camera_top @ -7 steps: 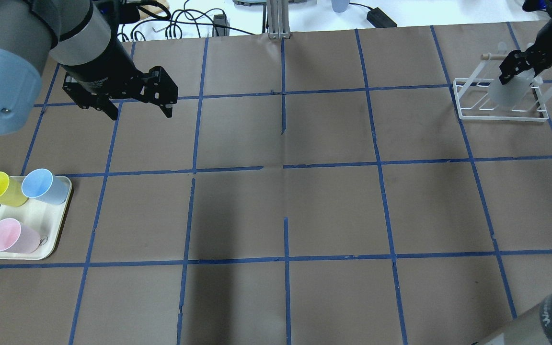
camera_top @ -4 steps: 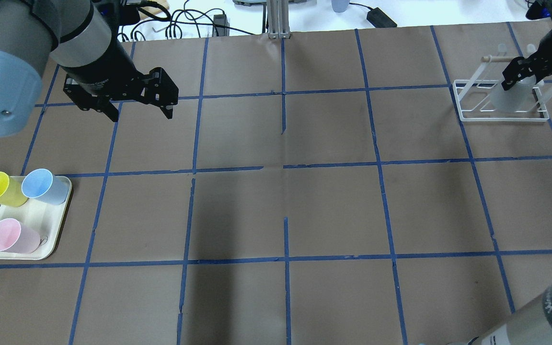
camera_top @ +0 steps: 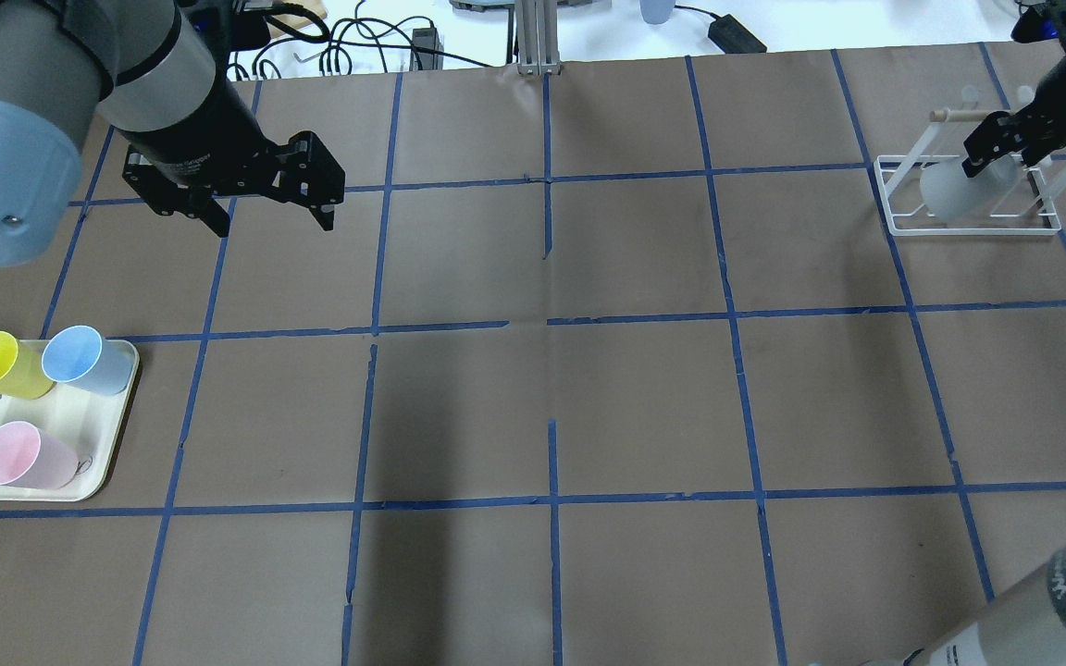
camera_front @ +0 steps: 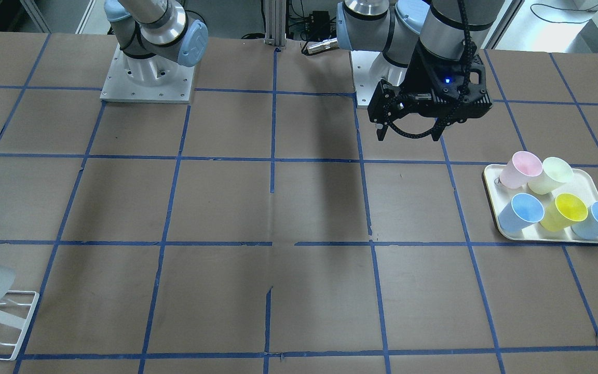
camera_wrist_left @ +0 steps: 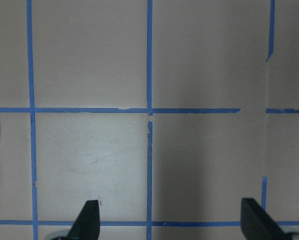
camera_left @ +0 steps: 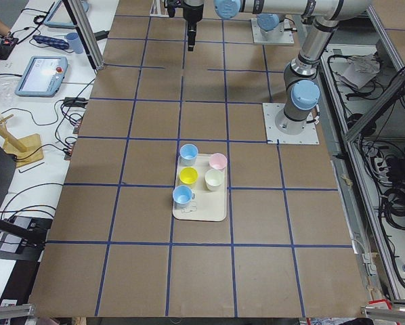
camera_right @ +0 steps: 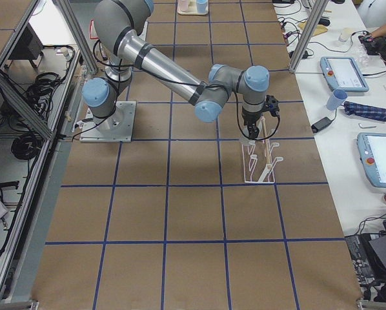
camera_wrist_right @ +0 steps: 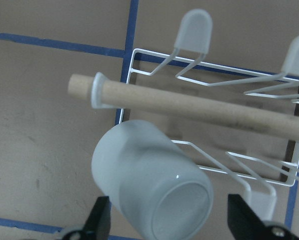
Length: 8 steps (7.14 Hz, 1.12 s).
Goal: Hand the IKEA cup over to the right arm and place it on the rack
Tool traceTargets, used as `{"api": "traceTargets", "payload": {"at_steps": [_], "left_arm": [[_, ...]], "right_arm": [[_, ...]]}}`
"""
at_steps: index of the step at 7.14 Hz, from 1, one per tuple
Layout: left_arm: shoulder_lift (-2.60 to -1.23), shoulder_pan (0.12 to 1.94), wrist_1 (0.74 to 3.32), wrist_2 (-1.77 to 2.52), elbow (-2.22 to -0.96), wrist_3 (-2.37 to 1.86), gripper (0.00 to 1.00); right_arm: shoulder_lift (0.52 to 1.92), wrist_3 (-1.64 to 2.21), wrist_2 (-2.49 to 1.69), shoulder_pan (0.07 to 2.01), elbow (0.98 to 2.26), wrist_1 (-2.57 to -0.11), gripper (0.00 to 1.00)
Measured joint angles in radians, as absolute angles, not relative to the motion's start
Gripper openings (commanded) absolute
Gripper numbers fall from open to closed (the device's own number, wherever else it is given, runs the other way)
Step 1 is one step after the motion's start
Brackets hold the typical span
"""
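Front-facing: my left fingers hang spread and empty over the worktop; a tray of coloured cups sits by the right edge.
Overhead: the IKEA cup lies tilted in the rack at the far right corner.
Right wrist: my right fingers are released, with the wooden peg crossing beyond.

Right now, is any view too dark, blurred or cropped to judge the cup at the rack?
Right wrist view: IKEA cup sharp, small glare spot; front-facing view: cropped at the left edge; overhead view: faint against the rack, shadow bands across the table.
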<state>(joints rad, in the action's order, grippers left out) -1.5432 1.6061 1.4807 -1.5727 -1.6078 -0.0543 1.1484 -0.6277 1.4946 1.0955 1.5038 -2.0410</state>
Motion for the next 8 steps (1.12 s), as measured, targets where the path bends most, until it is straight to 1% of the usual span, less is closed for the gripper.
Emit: {"api": "traceTargets", "payload": {"at_steps": [2,3,5,6,8], "left_arm": [[-1.543,1.606,1.481,-1.573,-1.608,-0.054,1.0],[-1.543,1.606,1.48,-1.572,-1.607,-0.054,1.0],[-1.543,1.603,1.48,-1.572,-1.603,-0.054,1.0],[-1.543,1.598,1.481,-1.572,-1.603,-0.054,1.0],[-1.541,1.588,1.482,-1.564,-1.605,-0.052,1.0]], "right_arm": [[1.172,-0.621,1.499,1.101,1.479,-1.998,1.0],[1.204,-0.616,1.5,1.104,1.464,-1.927,1.0],[1.329,-0.556,1.5,1.124,1.461,-1.759,1.0],[1.393,-0.481,1.5,1.164,1.466,-1.688,1.0],[1.483,-0.343,1.511,1.307,1.482,-1.611,1.0]]}}
